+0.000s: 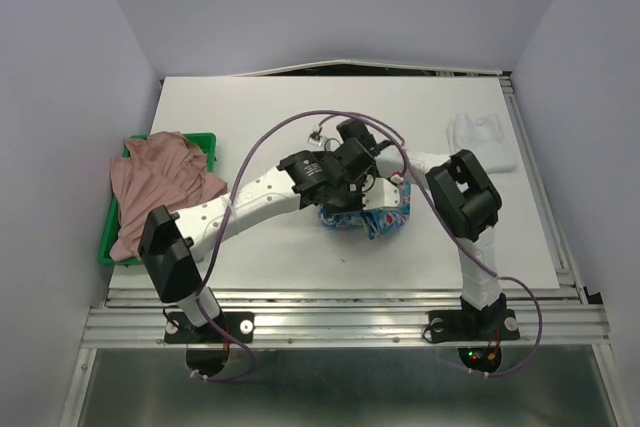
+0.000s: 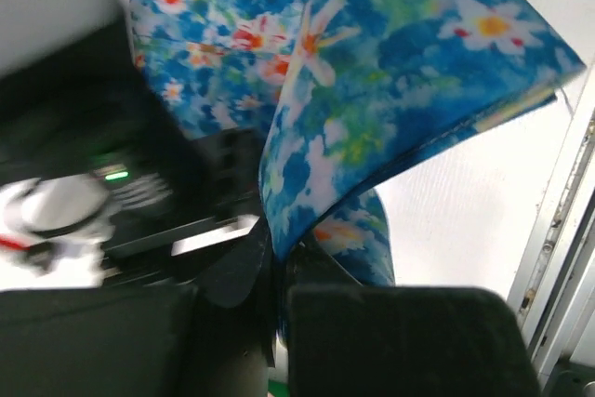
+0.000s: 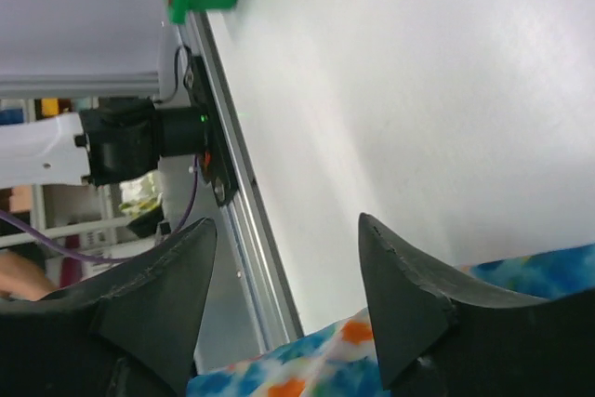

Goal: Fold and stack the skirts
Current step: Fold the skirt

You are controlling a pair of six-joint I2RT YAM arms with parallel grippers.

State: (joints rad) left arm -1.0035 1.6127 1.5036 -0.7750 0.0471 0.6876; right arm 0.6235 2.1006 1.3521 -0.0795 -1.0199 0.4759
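**Left tool pinches the blue skirt; right tool gapes beside it**

The blue skirt [image 1: 365, 222] hangs bunched from the left tool over the bench [image 1: 300, 107], and both arms meet just above it. The left arm reaches in from the near-left of the blue skirt. The left tool [image 2: 279, 271] is closed on a fold of the flowered cloth. In the left wrist view the cloth runs straight into the pinch between the dark fingers [image 2: 232, 276] and spreads away from them in a broad, tilted flap, with bare bench showing past its edge.

The right arm bends in from the right of the blue skirt. The right tool [image 3: 284, 239] stands wide open, with white bench showing between its two fingers [image 3: 409, 313]. Blue flowered cloth lies just at their base, and whether it touches them cannot be told.

The pink skirt [image 1: 160, 182] is well to the left of the blue skirt. It is crumpled loosely over the green tray [image 1: 205, 137] and spills past the tray's near edge. The white skirt [image 1: 480, 135] lies to the far right of the blue skirt, folded small and flat on the bench, well apart from the left arm.
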